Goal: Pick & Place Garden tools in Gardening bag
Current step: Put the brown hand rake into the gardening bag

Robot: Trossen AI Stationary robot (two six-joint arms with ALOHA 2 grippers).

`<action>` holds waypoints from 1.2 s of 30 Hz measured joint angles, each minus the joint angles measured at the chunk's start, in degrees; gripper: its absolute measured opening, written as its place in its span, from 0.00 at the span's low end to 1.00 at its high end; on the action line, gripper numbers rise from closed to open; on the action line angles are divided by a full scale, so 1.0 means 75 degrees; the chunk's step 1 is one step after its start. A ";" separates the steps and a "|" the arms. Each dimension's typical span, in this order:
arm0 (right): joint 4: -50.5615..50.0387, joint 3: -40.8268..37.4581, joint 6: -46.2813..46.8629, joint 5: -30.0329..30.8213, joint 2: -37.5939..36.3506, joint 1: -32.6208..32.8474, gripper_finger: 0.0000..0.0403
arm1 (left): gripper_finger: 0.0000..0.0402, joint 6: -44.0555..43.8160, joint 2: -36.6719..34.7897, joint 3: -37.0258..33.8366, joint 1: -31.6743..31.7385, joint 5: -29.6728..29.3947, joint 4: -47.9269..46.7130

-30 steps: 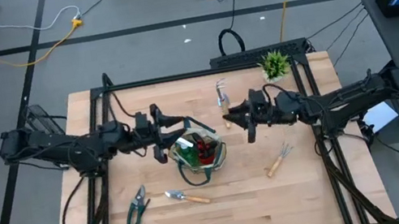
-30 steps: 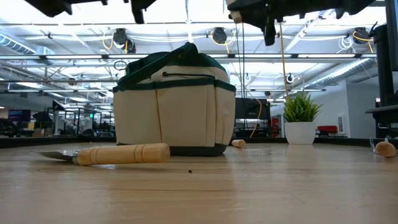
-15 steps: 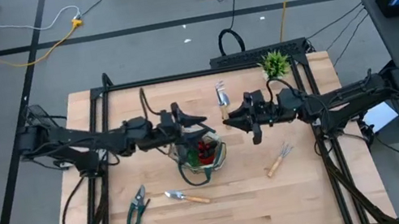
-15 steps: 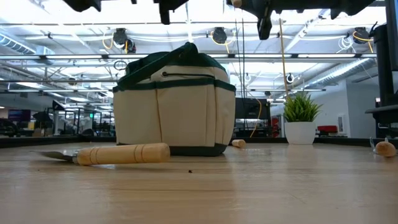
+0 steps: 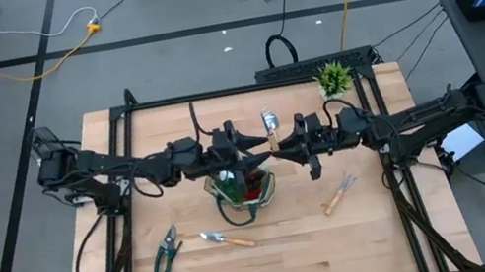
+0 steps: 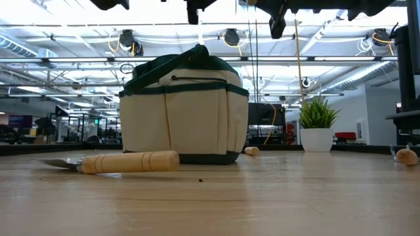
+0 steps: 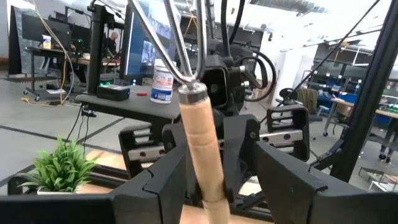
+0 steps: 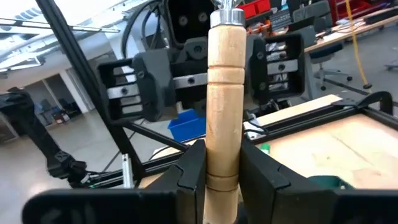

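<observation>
Tan gardening bag [image 5: 242, 184] upright; pruners [image 5: 166, 251] lie nearby.

Table [image 5: 380, 232]: pale wood planks, smooth, faintly glossy in the low view. Gardening bag [image 6: 184, 115]: matt cream-tan woven cloth, dark green cloth trim and handles. Trowel [image 6: 125, 162] lying just in front of the bag: turned wooden handle, smooth and lightly sheened, with a dull grey metal blade. Tool handle [image 8: 224, 106] in the right gripper [image 8: 217, 168]: pale smooth wood with turned grooves and a bright metal ferrule. Same tool [image 7: 202, 146], seen from the left gripper [image 7: 214, 180]: smooth wood, glossy metal collar and bright metal prongs. Gripper fingers [image 7: 155, 186]: matt black plastic.
</observation>
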 joint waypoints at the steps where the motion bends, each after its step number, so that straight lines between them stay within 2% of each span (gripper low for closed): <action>1: 0.0000 0.0000 -0.0045 -0.0003 0.0000 -0.0003 0.15 | 0.46 -0.0006 0.0049 0.0048 0.0000 0.0000 -0.0010; 12: -0.0002 0.0000 -0.0098 -0.0201 0.0000 0.0000 0.15 | 0.46 -0.0167 0.0583 0.0531 0.0003 -0.0056 0.0011; 20: -0.0046 0.0000 -0.0098 -0.0198 0.0003 0.0000 0.15 | 0.46 0.0189 0.0581 0.0590 0.0006 -0.0814 0.0237; 36: -0.0058 0.0000 -0.0098 -0.0201 0.0006 0.0000 0.15 | 0.46 -0.0111 0.0569 0.0590 -0.0015 -0.0831 0.0270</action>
